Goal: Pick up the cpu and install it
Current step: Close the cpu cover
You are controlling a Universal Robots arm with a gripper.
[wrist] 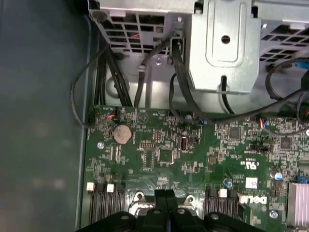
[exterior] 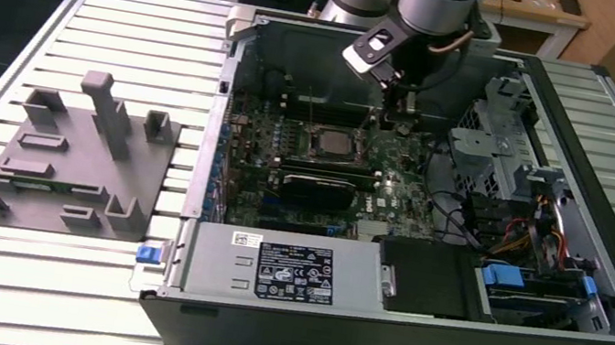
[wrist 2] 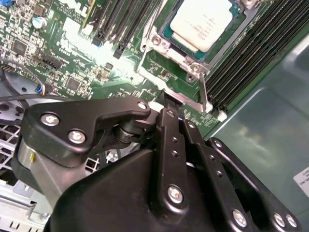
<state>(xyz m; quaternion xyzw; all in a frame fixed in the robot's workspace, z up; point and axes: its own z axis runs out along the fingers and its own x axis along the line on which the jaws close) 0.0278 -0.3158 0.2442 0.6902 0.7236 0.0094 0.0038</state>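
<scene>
the fingers are clenched together, pad against pad, with nothing visible between them. the cpu isn't in their grip: it lies flat, silvery top up, inside the socket frame on the motherboard, just beyond the fingertips. between the tips and the chip sit the frame's near edge and its thin metal lever. the tips come down beside that edge, very close to it, though i cannot tell whether they touch it. the chip is square, so it has no long axis to line up with. its sides run parallel to the frame.

in the exterior view the cpu is to the exterior view's left of the fingers and lower, on the board.

judging from this, the chip looks seated. whether the lever is latched i cannot tell.

room is tight. memory slots flank the socket right beside the tips, and the walls of the computer case close in around the arm. the case rests on a slatted counter, with a grey block well apart from the fingers.
</scene>
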